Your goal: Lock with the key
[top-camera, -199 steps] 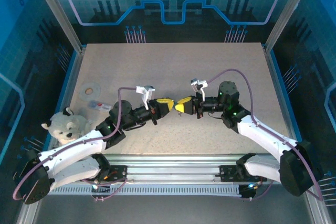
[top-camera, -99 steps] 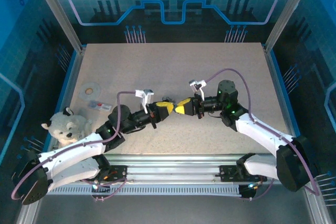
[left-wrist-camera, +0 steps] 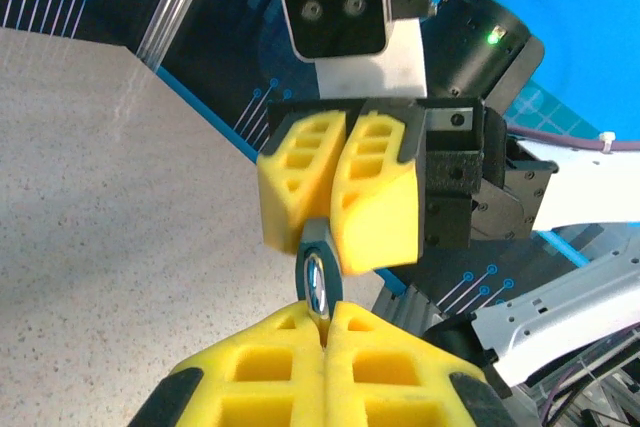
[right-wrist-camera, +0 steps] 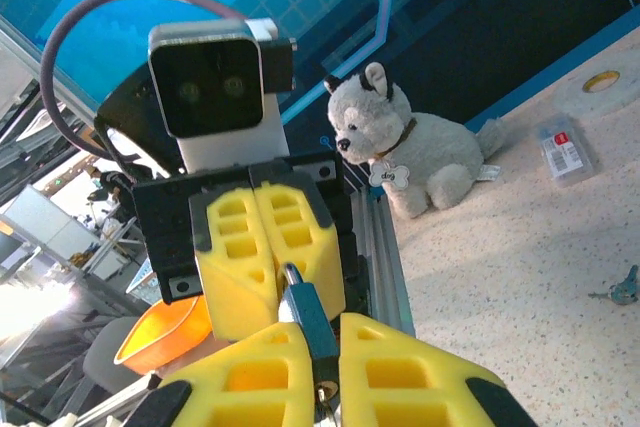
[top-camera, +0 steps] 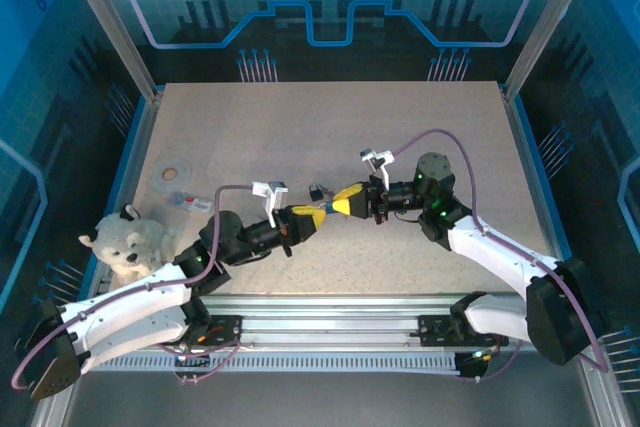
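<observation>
A small blue-grey padlock (right-wrist-camera: 312, 322) with a silver shackle (left-wrist-camera: 318, 292) hangs above the table between both grippers. My left gripper (left-wrist-camera: 325, 312) is shut on the shackle. Facing it, my right gripper (right-wrist-camera: 322, 329) grips the lock body from both sides, with the brass keyhole end toward its own camera. From above, the left gripper (top-camera: 311, 214) and right gripper (top-camera: 346, 204) meet tip to tip near the table's middle, with the padlock (top-camera: 329, 209) between them. A key (right-wrist-camera: 624, 288) lies loose on the table, just beyond the grippers in the top view (top-camera: 316, 190).
A plush dog (top-camera: 125, 242) sits at the left near edge. A tape roll (top-camera: 172, 168) and a small clear plastic box (top-camera: 190, 201) lie at the left. Metal rails (top-camera: 320, 332) run along the near edge, and frame posts stand at the corners.
The left arm has drawn back toward its base and its gripper has sunk toward the near edge, still on the shackle. The right gripper has barely shifted. The key now lies uncovered.
</observation>
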You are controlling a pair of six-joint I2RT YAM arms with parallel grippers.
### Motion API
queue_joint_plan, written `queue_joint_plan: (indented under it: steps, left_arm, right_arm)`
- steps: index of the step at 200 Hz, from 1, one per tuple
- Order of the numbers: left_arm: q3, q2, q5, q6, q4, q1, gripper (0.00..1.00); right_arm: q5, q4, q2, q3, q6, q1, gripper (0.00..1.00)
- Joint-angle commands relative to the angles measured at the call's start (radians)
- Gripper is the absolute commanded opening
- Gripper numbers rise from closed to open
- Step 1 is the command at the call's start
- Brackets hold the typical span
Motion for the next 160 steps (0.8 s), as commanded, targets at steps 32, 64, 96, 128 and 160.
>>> queue_joint_plan:
  steps: [32,64,96,128,160]
  left_arm:
    - [-0.059,-0.06,0.058,-0.026,-0.06,-0.029,0.0]
    - [-0.068,-0.065,0.034,-0.041,-0.054,-0.012,0.0]
    - [-0.074,-0.067,0.019,-0.052,-0.049,-0.002,0.0]
    - [-0.067,-0.047,0.033,-0.05,-0.058,0.008,0.0]
    - [-0.031,0.004,0.057,-0.056,-0.094,0.025,0.0]
  right_arm:
    - [0.211,0.099,-0.016,-0.002,0.021,-0.038,0.15]
    - [0.214,0.098,-0.024,-0.015,0.019,-0.038,0.16]
    - [0.247,0.075,-0.052,-0.04,0.003,-0.046,0.32]
    - [0.287,0.063,-0.086,-0.078,0.008,-0.088,0.44]
    - [0.296,0.074,-0.104,-0.121,0.047,-0.146,0.47]
